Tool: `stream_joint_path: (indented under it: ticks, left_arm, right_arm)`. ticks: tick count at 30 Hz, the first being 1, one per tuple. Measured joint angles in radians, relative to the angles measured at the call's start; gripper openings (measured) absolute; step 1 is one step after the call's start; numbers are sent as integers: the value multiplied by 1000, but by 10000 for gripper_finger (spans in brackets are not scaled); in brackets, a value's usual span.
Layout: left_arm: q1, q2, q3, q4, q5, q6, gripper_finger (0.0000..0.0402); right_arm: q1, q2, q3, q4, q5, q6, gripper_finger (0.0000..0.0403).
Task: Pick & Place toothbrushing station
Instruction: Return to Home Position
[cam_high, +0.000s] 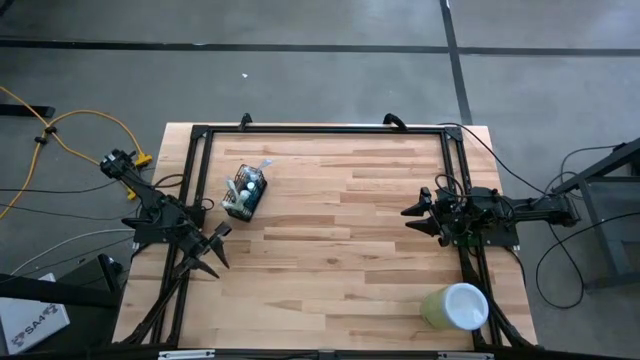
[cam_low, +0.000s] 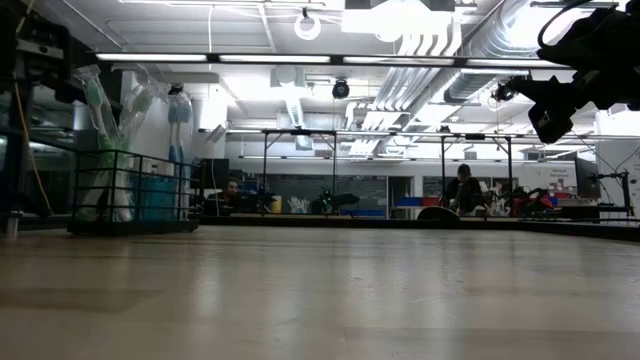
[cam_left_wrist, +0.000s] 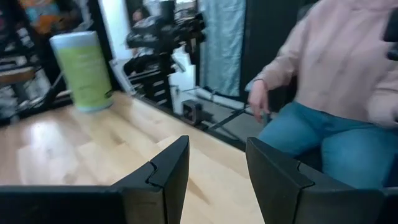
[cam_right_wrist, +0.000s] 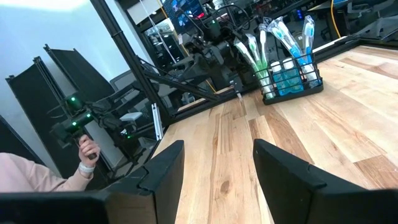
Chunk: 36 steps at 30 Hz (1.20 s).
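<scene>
High view: I am holding my left pincer (cam_high: 218, 248) released over the desk (cam_high: 340, 260) edge, grasping nothing. The toothbrushing station (cam_high: 245, 193), holding toothbrushes (cam_right_wrist: 283, 37), is standing just beyond it. My right pincer (cam_high: 420, 225) is hovering released too, well apart from the station, with a pale green cup (cam_high: 455, 306) sitting nearby.

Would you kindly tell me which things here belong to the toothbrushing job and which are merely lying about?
Part of the job:
- black wire-mesh holder
- toothbrushes standing in it
- left tool, open, at the table's left edge
- right tool, open, towards the right edge

Lying about:
- pale green cup, near right corner
- person seated beyond the table
</scene>
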Motion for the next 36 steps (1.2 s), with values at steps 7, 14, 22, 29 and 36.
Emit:
stream_joint_path:
  ticks: [7,14,22,29,36]
  left_arm:
    - [0,-13,-2,3,45,25,154]
    - [0,-13,-2,4,41,10,154]
    - [0,-13,-3,16,41,13,154]
    - [0,-13,-3,16,40,-42,154]
    - [0,-13,-3,15,40,-45,154]
  right_arm:
    - [0,0,0,0,0,0,184]
    - [0,0,0,0,0,0,184]
    - [0,0,0,0,0,0,184]
    - [0,0,0,0,0,0,184]
    - [0,0,0,0,0,0,184]
